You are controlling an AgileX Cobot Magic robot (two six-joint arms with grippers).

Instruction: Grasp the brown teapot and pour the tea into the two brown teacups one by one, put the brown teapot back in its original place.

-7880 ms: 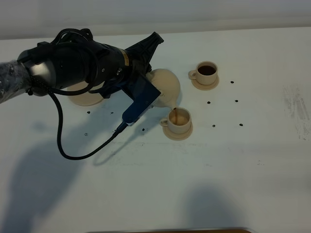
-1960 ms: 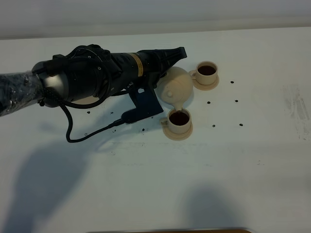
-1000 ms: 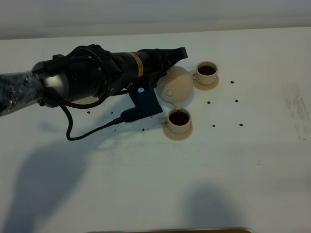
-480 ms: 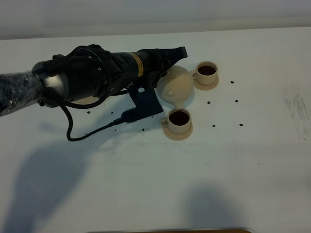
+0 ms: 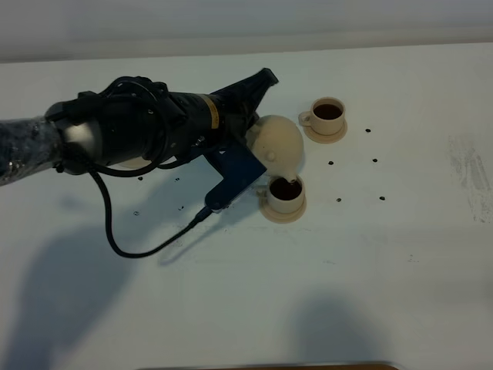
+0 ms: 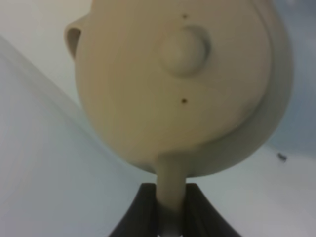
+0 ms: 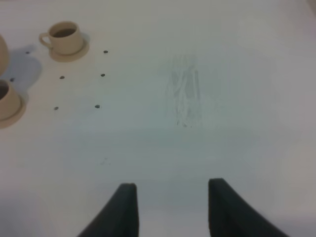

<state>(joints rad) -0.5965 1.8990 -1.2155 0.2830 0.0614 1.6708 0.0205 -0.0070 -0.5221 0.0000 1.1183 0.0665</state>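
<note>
My left gripper point(image 5: 253, 116) is shut on the loop handle of the brown teapot point(image 5: 276, 142) and holds it tilted, spout down over the near teacup point(image 5: 285, 193). That cup holds dark tea and stands on its saucer. The far teacup point(image 5: 327, 114) also holds dark tea. In the left wrist view the fingers point(image 6: 143, 212) pinch the handle, with the teapot's lid and knob point(image 6: 185, 49) facing the camera. The wide saucer point(image 5: 127, 163) is mostly hidden under my left arm. My right gripper point(image 7: 173, 207) is open and empty over bare table; both cups point(image 7: 63, 37) point(image 7: 6, 101) show far from it.
Small dark specks point(image 5: 339, 200) dot the white table around the cups. A faint scuffed patch point(image 5: 471, 173) marks the table's right side. A black cable point(image 5: 131, 247) loops from my left arm over the table.
My left wrist has rolled, swinging its camera mount lower. The teapot has begun to tip back upright, and its spout is still over the near cup.
</note>
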